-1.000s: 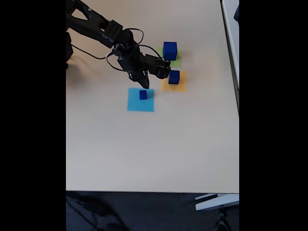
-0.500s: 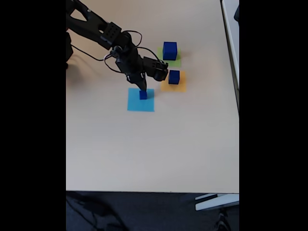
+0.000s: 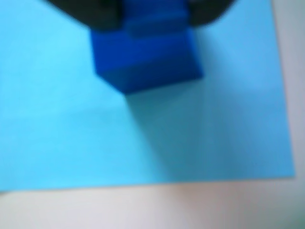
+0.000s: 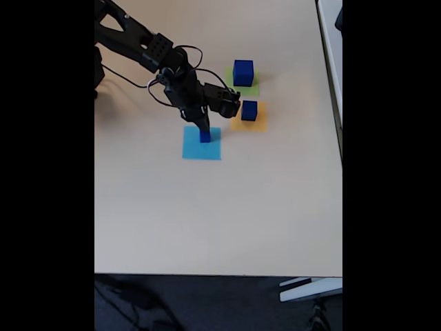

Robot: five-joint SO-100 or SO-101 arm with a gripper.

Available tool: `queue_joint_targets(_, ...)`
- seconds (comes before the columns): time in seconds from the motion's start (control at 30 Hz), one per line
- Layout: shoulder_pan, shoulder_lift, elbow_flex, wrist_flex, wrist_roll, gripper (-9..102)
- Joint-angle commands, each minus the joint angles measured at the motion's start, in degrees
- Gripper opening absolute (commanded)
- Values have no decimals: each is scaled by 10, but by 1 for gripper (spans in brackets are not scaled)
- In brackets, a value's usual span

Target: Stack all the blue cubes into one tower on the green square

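I have the smallest blue cube (image 4: pixel 205 137) in the gripper, just over the blue cube that sits on the light blue square (image 4: pixel 202 144) near its upper edge in the fixed view. In the wrist view the held cube (image 3: pixel 145 59) is right under the camera, with dark blurred shapes to either side of it. Those look like my fingers (image 3: pixel 97 14) bracketing it, and they are clamped on it.

To do this step well, I judge I should centre the small cube I hold over the cube below, set it down and let go. A small cube like this could tip or slide off if set down off centre.

The other pieces are well apart from where I am working. The largest blue cube (image 4: pixel 242 72) stands on the green square (image 4: pixel 252 88), and the middle cube (image 4: pixel 249 110) stands on the orange square (image 4: pixel 251 123) just below it. No tower is built yet. By size, the middle cube belongs on the large one first, so I would think about that order.

There are no containers on the counter (image 4: pixel 220 207).
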Motion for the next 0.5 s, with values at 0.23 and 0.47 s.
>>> queue_joint_targets(0.23, 11, 53, 5, -28, -18, 1)
queue_joint_targets(0.47, 12, 51, 7, -33, -18, 1)
